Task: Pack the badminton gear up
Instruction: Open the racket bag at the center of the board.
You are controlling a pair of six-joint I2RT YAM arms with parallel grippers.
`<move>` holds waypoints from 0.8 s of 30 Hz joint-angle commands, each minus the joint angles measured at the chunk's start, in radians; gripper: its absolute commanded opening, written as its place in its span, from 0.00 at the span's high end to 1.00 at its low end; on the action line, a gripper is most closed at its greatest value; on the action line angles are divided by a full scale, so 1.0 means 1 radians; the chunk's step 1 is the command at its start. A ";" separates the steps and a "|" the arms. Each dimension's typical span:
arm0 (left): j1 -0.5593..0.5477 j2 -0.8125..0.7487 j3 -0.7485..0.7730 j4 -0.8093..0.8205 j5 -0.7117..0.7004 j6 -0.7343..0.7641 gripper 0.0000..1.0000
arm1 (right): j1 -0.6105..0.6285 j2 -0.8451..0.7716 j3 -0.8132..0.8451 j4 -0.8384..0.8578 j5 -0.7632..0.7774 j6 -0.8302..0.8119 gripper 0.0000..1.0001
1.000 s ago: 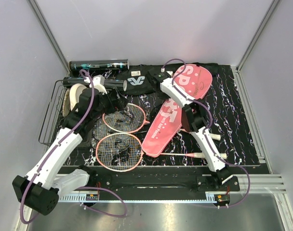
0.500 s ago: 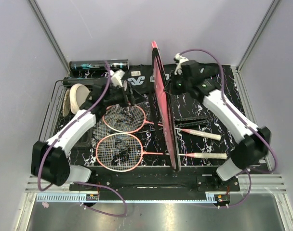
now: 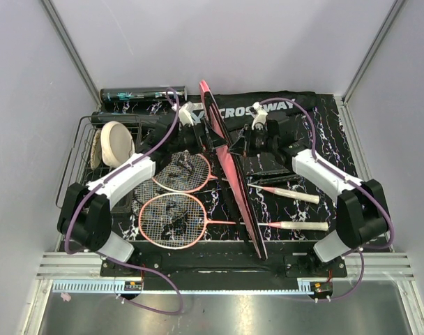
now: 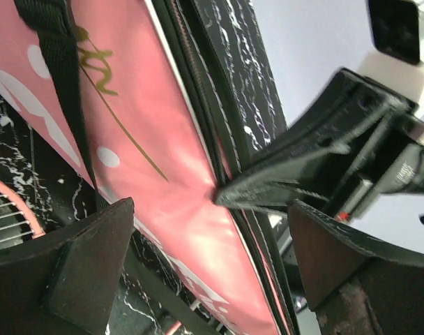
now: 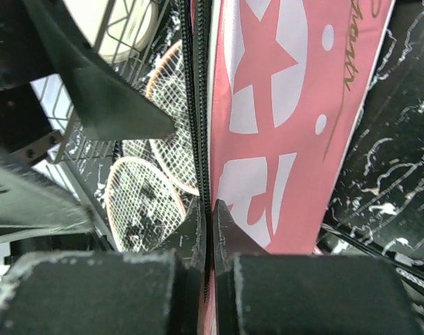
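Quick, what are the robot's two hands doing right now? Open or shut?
Left gripper: open, fingers wide apart, holding nothing.
Right gripper: shut, pinching the zipper edge of the pink case.

Black bag [image 3: 306, 103], far side of the worktop: white capitals "CROSSWAY", with the middle letters partly hidden.

Pink racket case [image 3: 234, 174], standing on edge at centre: large white block letters show only in part in the right wrist view [image 5: 282, 105] and cannot be read as a word. The thin gold script on it is illegible in both wrist views.

Dark tube [image 3: 142, 93], far left: the pale markings are too small to read.
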 commanded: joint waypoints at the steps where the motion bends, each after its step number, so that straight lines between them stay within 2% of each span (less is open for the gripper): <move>1: -0.010 0.068 0.056 0.038 -0.136 -0.019 0.06 | 0.005 0.009 -0.008 0.165 -0.092 0.051 1.00; 3: -0.024 0.122 0.109 0.012 -0.154 0.001 0.11 | 0.003 0.021 -0.010 0.147 -0.097 0.050 0.98; 4: -0.026 0.139 0.128 0.003 -0.165 0.007 0.13 | 0.003 0.023 -0.010 0.136 -0.103 0.051 0.92; 7: -0.029 0.183 0.171 -0.031 -0.174 0.020 0.29 | 0.003 0.015 -0.013 0.103 -0.111 0.051 0.82; 8: -0.029 0.186 0.173 -0.031 -0.173 0.030 0.35 | 0.003 0.006 -0.014 0.095 -0.114 0.045 0.73; 9: -0.030 0.183 0.170 -0.034 -0.179 0.035 0.44 | 0.005 -0.013 -0.022 0.087 -0.111 0.047 0.67; 12: -0.032 0.170 0.159 -0.034 -0.193 0.049 0.61 | 0.003 -0.049 -0.023 0.009 -0.083 0.033 0.53; 14: -0.035 0.167 0.165 -0.051 -0.193 0.061 0.64 | 0.005 -0.069 -0.030 -0.032 -0.077 0.021 0.47; 15: -0.033 0.162 0.166 -0.054 -0.194 0.063 0.66 | 0.003 -0.077 -0.039 -0.040 -0.072 0.021 0.39; 21: -0.041 0.156 0.170 -0.080 -0.197 0.078 0.76 | -0.001 -0.117 -0.053 -0.092 -0.017 -0.002 0.39; 22: -0.043 0.156 0.182 -0.093 -0.184 0.089 0.82 | -0.001 -0.100 -0.028 -0.130 0.027 -0.020 0.44; 24: -0.049 0.156 0.185 -0.097 -0.167 0.090 0.86 | 0.000 -0.065 -0.014 -0.154 0.069 -0.044 0.60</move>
